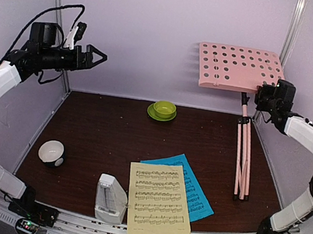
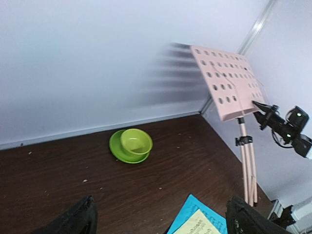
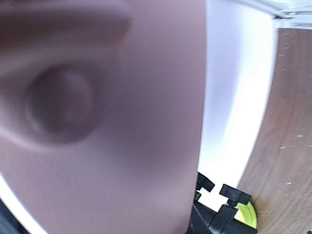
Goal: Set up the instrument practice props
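Right claw [image 1: 264, 93] is seen pressed to the lower right corner of the pink music stand [image 1: 240, 68] and appears to be closed on the edge of its hole-punched panel. In the right wrist view the panel is so near that it fills most of the frame as a blur. The panel is held high at the back right, tilted, and the pole runs down to the worktop [image 1: 102, 126] near its right edge. The tripod legs [image 1: 242, 171] are bundled together rather than spread.

Near the front edge the yellow page [image 1: 158, 202] is laid partly over the blue page [image 1: 200, 197], with the metronome [image 1: 110, 199] just beside them on the left, its cover on. Further out, a green bowl [image 1: 162, 109] on its saucer is placed at the back centre and a white-and-black bowl [image 1: 51, 152] at the left.

The left claw [image 1: 102, 57] is raised at the far left with its jaws wide apart, and nothing is held in it.

The step in hand is judged to be the placing of the stand. With the legs closed, the stand is unlikely to keep upright if released. The next move therefore calls for the legs to be spread, probably by the free left claw, while the panel is steadied. After that the pages can be lifted onto the panel.
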Robot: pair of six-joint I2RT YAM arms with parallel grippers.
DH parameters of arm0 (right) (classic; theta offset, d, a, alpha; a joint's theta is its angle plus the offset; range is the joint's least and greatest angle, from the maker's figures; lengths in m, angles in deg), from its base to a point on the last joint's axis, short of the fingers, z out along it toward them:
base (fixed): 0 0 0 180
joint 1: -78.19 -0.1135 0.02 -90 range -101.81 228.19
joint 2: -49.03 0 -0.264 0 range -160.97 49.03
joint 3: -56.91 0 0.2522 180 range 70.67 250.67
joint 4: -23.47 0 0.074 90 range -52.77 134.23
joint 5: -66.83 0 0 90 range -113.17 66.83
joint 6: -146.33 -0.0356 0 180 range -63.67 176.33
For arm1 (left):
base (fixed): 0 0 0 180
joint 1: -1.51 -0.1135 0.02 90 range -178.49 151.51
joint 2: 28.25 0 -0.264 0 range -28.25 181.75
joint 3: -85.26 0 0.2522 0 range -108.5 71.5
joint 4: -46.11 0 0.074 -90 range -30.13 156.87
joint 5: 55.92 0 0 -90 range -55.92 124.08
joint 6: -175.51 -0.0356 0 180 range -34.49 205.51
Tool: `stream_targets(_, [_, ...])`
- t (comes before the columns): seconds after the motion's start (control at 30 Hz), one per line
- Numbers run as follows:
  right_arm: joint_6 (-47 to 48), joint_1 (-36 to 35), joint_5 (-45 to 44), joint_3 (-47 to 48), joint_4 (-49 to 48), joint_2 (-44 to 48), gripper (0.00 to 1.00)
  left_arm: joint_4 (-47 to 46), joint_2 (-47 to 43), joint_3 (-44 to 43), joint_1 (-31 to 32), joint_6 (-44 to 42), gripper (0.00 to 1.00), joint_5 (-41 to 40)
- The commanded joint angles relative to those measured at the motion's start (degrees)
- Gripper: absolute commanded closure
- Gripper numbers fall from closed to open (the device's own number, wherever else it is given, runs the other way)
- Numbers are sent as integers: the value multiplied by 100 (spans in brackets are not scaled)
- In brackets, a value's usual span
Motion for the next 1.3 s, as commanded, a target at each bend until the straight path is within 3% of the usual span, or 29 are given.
stream_targets(0.0, [-75, -299, -22, 258, -2708, 734, 96, -808, 97, -570, 520, 58, 6, 378])
stream_targets(0.27, [120, -895, -85, 402, -3581, 1010, 99, -1718, 715, -1104, 1189, 655, 10, 495])
stream_targets(0.47, [288, -1349, -49, 464, -3880, 1106, 99, -1575, 1296, -1958, 1709, 619, 11, 386])
stream_targets(1.1, [510, -2295, -291, 502, -4497, 993, 100, -2278, 1884, -2338, 2229, 925, 10, 494])
stream_targets(1.27, [476, -2361, -365, 326, -4740, 1007, 100, -2299, 2055, -2456, 2349, 1014, 17, 499])
